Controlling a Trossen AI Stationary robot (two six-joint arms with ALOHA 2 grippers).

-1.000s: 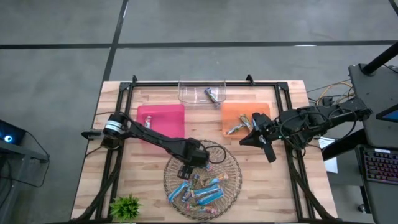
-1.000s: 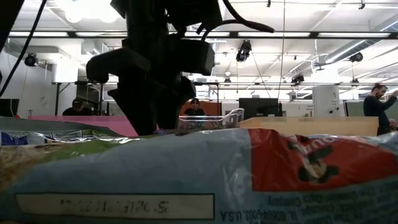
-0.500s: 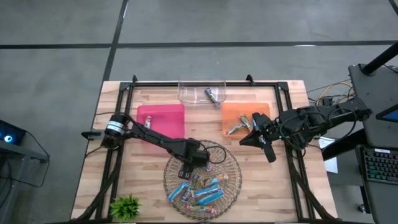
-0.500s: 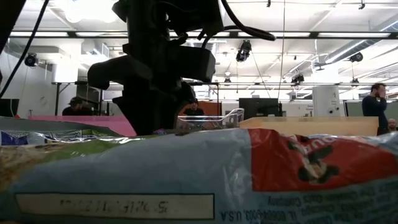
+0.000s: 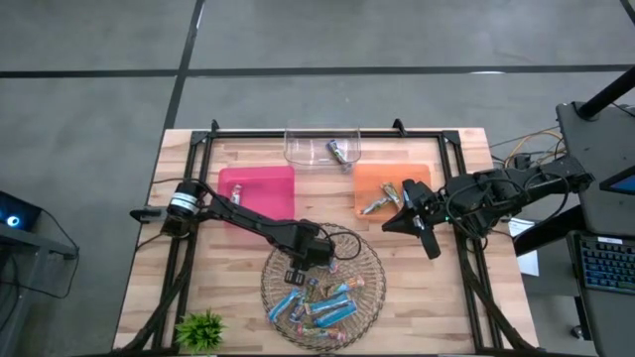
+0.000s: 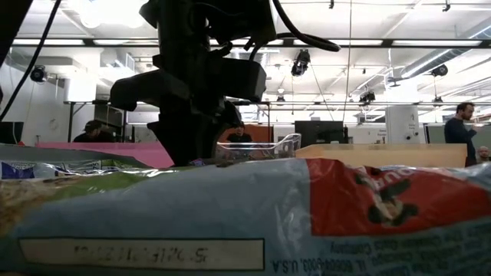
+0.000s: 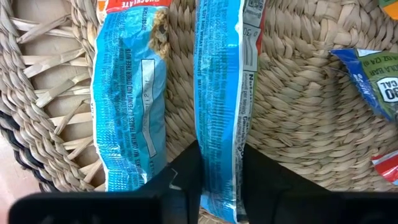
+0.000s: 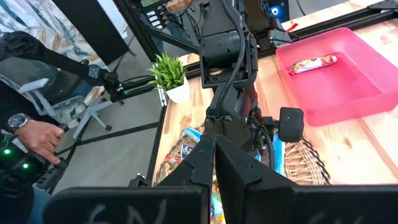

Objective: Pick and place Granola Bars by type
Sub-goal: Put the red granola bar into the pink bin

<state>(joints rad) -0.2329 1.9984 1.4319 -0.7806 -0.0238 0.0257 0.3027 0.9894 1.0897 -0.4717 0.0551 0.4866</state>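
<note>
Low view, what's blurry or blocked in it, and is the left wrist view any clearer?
Low view: a granola bar wrapper sits against the lens, out of focus, filling the lower half; the left arm shows only as a dark backlit silhouette under bright ceiling lights. Left wrist view: sharp; the left gripper brackets a blue bar with readable print, in the wicker basket.

A wicker basket (image 5: 369, 260) of Granola Bars (image 5: 327, 305) sat at six o'clock; three trays (image 5: 256, 185) lined twelve o'clock, a plant (image 5: 201, 328) at seven.
</note>
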